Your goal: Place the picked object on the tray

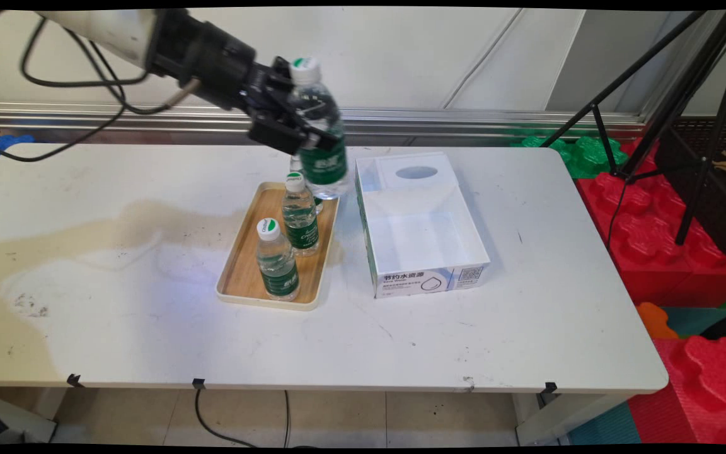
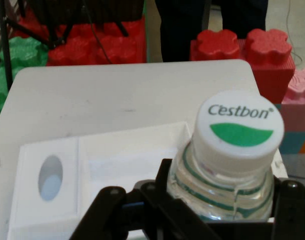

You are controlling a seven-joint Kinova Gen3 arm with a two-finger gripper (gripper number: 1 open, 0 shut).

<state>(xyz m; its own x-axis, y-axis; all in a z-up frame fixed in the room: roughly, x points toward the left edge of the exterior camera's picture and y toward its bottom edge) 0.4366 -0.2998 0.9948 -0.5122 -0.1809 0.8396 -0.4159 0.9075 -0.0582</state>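
A rounded-rectangle wooden tray with a pale rim (image 1: 236, 282) sits on the smooth white counter (image 1: 149, 328), which carries a broad tan shadow at 9 o'clock. Nearest the camera on the tray stands a small clear plastic water bottle with a green label and white cap (image 1: 277, 261); a second clear green-labelled bottle (image 1: 300, 218) stands upright just behind it, toward 12 o'clock, and the cap of a third bottle (image 1: 294, 165) shows partly hidden at the tray's far end. At 3 o'clock from the tray, close beside it, lies an open white cardboard box with green printing and a QR code on its near wall (image 1: 429, 280); its smooth interior holds nothing visible, and its far flap has an oval cut-out. Above the tray's far end, the black two-finger end effector (image 1: 303, 123) is clenched around the ribbed body of a clear plastic water bottle with a green label and a white-and-green "Cestbon" cap (image 1: 319, 126), held clear of the counter and tilted slightly. In the hand view that bottle (image 2: 227, 170) rises between the black linkage, with the box to its left. Beyond the counter at 2 o'clock lie red and green foam blocks (image 1: 640, 208) and a black tripod (image 1: 684, 94).
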